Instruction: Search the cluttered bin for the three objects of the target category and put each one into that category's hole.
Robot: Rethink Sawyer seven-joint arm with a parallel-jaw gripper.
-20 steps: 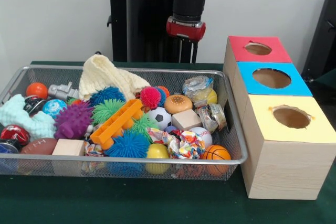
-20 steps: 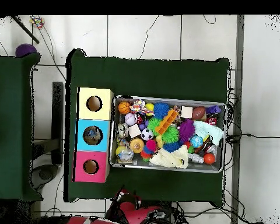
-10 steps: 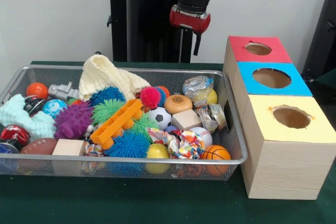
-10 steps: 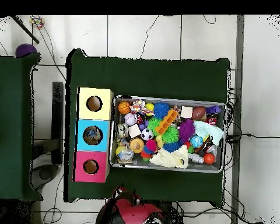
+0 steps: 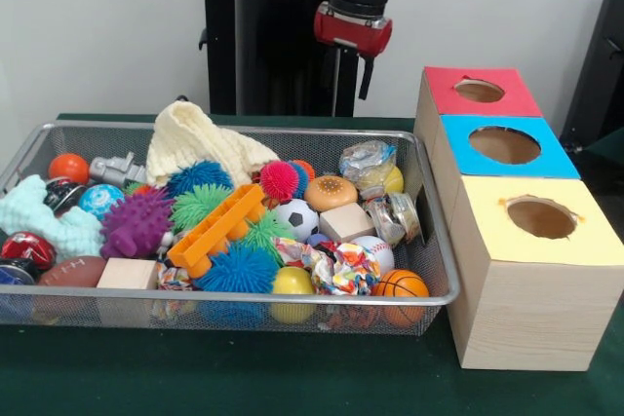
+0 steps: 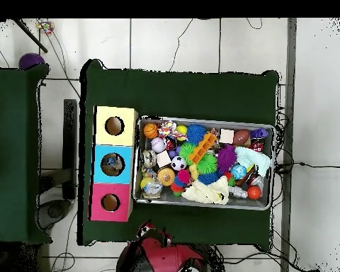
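I am holding my gripper [image 5: 351, 70] high behind the far rim of the bin [image 5: 234, 296], well clear of the clutter; two thin fingers hang below the red wrist, set a little apart with nothing between them, so I am reading it as open and empty.

The bottles I am after are lying at the bin's end nearest the boxes; one crinkled clear bottle [image 5: 365, 158] is resting on top by the far corner, touching a yellow ball [image 5: 388, 179]; another clear bottle [image 5: 388, 221] is lying just nearer the camera beside a shiny can [image 5: 407, 213], which I am taking care not to mistake for it; a third I cannot pick out.

I am judging the top bottle the easiest start; I am planning to come straight down over its middle, closing across its narrow width and gently, since thin plastic will buckle and slip; then lifting clear of the rim before crossing to the boxes; something is already showing in the blue box's hole [image 6: 112, 164], so I am favouring that one.
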